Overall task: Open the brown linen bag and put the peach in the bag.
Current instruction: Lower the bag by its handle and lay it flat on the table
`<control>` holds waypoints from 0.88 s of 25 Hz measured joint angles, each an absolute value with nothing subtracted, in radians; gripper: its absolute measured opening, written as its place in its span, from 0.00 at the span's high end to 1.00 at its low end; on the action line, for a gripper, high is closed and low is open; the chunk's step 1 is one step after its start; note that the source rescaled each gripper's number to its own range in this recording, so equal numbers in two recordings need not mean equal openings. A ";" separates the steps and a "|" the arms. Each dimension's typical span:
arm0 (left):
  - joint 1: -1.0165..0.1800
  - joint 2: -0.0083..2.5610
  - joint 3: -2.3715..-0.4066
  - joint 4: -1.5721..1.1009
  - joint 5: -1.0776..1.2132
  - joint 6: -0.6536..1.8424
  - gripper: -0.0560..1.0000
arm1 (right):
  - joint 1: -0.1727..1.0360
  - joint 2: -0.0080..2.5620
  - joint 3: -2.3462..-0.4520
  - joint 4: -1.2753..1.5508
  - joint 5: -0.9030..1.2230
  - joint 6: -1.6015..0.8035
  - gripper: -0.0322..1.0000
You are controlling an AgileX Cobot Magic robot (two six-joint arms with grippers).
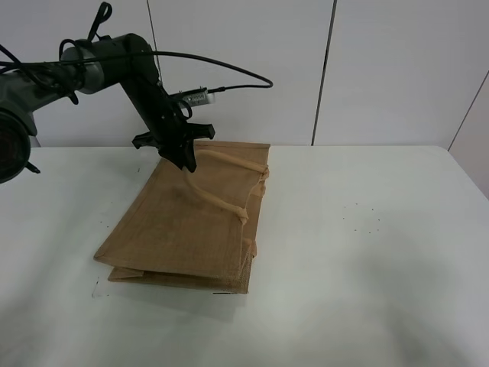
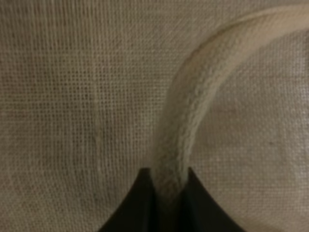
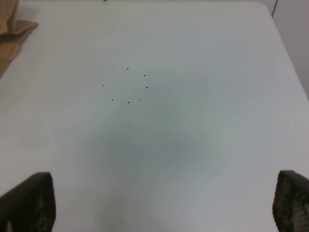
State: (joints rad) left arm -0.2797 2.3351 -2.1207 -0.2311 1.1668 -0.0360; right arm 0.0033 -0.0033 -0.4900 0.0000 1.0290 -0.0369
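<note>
The brown linen bag [image 1: 191, 222] lies flat and folded on the white table, left of centre. Its beige loop handles [image 1: 223, 202] rest on its upper face. My left gripper [image 1: 186, 159] is at the bag's far end, shut on one handle. In the left wrist view the handle [image 2: 193, 96] runs between the two black fingers [image 2: 140, 203] of the gripper [image 2: 169, 193], against the bag's weave [image 2: 72, 96]. My right gripper [image 3: 161, 203] is open and empty above bare table; it is out of the exterior view. A corner of the bag [image 3: 12, 29] shows in the right wrist view. The peach is not in view.
The white table [image 1: 367, 290] runs to a white panelled wall behind. A ring of small black dots [image 1: 363, 218] marks the table right of the bag, also seen in the right wrist view [image 3: 128, 86]. The left arm's cable [image 1: 229, 73] arcs above the bag's far end.
</note>
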 joint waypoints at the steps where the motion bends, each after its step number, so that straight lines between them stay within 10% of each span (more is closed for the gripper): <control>1: -0.280 2.340 -2.121 -0.231 1.167 -0.033 0.95 | 0.003 -0.003 -0.490 0.000 1.029 -0.037 0.00; 4: -0.280 2.343 -2.121 -0.232 1.167 -0.012 0.81 | 0.003 -0.003 -0.490 0.000 1.029 -0.037 0.00; 10: -0.280 2.343 -2.121 -0.235 1.167 0.000 0.20 | 0.003 -0.003 -0.490 0.000 1.029 -0.037 0.00; 22: -0.278 2.254 -2.132 0.044 1.168 -0.049 0.11 | 0.003 -0.003 -0.490 0.000 1.029 -0.037 0.00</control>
